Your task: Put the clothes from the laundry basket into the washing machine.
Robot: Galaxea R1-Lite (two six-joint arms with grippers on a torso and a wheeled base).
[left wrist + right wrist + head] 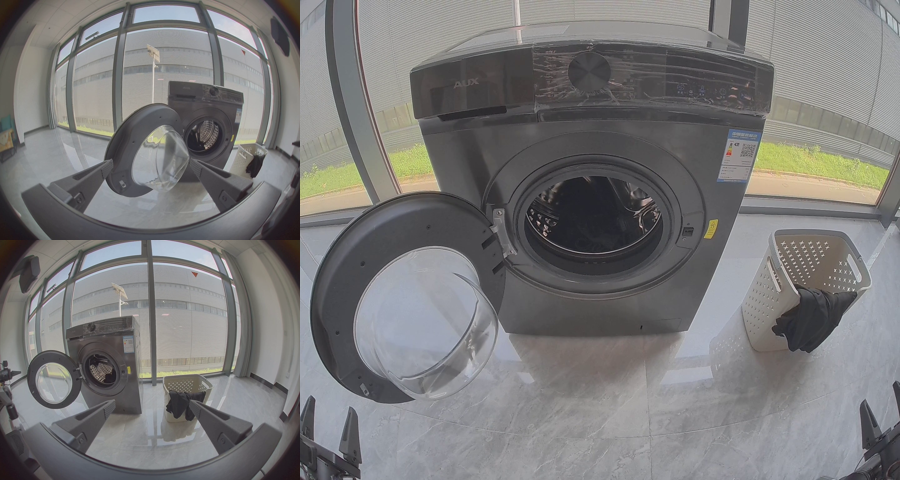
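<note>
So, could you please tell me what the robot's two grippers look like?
The left gripper and right gripper look alike. Each has two matt dark-grey, wedge-shaped fingers that taper to ribbed inner pads. Round screw recesses sit near the fingers' bases, and they are mounted on a curved dark-grey bar.

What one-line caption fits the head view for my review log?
Grey front-loading washing machine with round door swung open; black garment draped over a white perforated plastic laundry basket.

Glossy grey marble floor point(650, 425), tall dark-framed windows point(109, 258), white wall point(268, 333), grey building point(193, 333) outside
</note>
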